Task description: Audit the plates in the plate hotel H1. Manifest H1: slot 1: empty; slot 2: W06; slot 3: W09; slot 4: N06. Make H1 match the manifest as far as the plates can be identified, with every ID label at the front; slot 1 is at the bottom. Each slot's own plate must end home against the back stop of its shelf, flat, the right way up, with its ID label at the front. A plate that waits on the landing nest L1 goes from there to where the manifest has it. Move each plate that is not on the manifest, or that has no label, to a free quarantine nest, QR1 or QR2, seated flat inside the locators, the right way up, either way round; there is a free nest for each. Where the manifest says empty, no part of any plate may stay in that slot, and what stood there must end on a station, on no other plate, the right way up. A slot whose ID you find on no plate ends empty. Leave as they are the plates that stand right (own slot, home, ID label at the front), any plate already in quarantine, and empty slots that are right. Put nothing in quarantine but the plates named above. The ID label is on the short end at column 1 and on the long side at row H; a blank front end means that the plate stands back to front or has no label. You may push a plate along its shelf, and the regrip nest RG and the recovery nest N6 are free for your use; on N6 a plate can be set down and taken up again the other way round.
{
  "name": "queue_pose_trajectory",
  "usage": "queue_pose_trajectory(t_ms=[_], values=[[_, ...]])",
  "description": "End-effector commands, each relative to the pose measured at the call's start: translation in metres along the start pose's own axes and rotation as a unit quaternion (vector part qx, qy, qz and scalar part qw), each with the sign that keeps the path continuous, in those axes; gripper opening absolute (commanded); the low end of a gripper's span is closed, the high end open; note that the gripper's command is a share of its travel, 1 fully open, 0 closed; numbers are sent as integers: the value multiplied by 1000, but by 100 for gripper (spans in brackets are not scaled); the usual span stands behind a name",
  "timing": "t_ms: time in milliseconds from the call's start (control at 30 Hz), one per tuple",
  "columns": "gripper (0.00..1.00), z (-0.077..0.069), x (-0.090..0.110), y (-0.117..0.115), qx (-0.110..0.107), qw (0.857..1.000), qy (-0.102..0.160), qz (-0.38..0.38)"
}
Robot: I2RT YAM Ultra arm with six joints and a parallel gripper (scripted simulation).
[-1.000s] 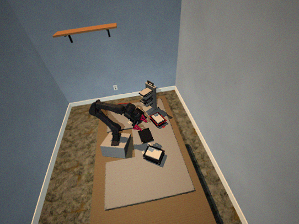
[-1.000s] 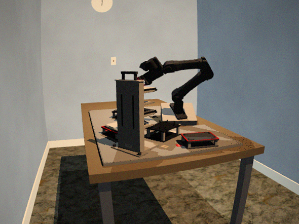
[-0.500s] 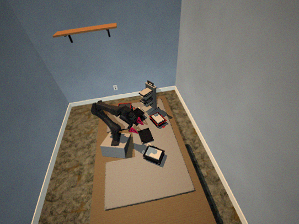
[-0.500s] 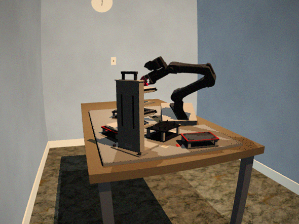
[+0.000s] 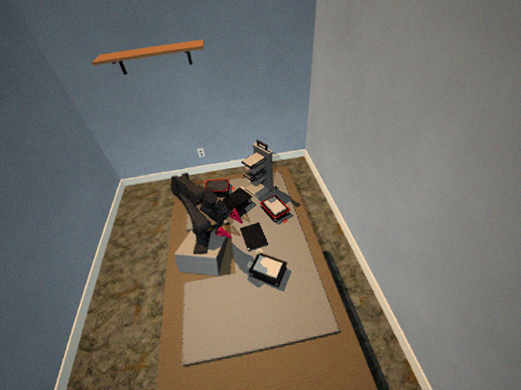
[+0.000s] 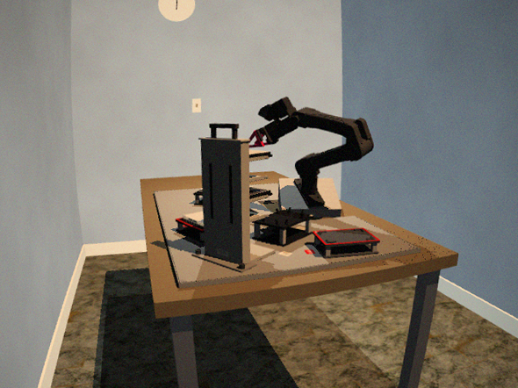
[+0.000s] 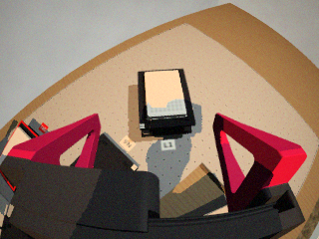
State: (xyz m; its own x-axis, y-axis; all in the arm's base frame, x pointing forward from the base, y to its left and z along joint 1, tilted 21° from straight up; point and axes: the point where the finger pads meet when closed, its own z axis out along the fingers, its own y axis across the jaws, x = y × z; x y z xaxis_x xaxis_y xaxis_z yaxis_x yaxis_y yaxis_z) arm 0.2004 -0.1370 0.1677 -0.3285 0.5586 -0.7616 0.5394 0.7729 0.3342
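Note:
The grey plate hotel H1 (image 5: 260, 166) stands at the far end of the mat; the exterior view shows its back (image 6: 224, 199). Plates lie on its shelves: a cream one on top (image 5: 253, 159) and a darker one lower down (image 5: 256, 175). I cannot read their labels. A cream plate (image 5: 267, 267) lies on a black nest nearer the camera and also shows in the wrist view (image 7: 163, 99). My gripper (image 5: 228, 222) (image 6: 257, 138) is open and empty. It hangs high above the mat beside the arm's base block, with nothing between its red fingers in the wrist view (image 7: 156, 126).
A red-edged nest (image 5: 275, 207) beside the hotel holds a cream plate. A second red-edged nest (image 5: 217, 186) is empty and also shows in the exterior view (image 6: 345, 237). A black empty nest (image 5: 254, 236) lies on the mat, a raised one (image 6: 282, 223) stands near the hotel. The arm's grey base block (image 5: 202, 259) is at the left.

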Motion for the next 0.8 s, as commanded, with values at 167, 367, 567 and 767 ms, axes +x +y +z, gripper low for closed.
queue_pose_trajectory(t_ms=[167, 367, 567, 767], values=[[100, -10, 5, -12, -34, 999, 15, -23], [100, -17, 8, -31, -34, 999, 14, -23], [100, -17, 9, -32, -34, 999, 14, -23], [100, -8, 25, -28, -39, 999, 11, -35]])
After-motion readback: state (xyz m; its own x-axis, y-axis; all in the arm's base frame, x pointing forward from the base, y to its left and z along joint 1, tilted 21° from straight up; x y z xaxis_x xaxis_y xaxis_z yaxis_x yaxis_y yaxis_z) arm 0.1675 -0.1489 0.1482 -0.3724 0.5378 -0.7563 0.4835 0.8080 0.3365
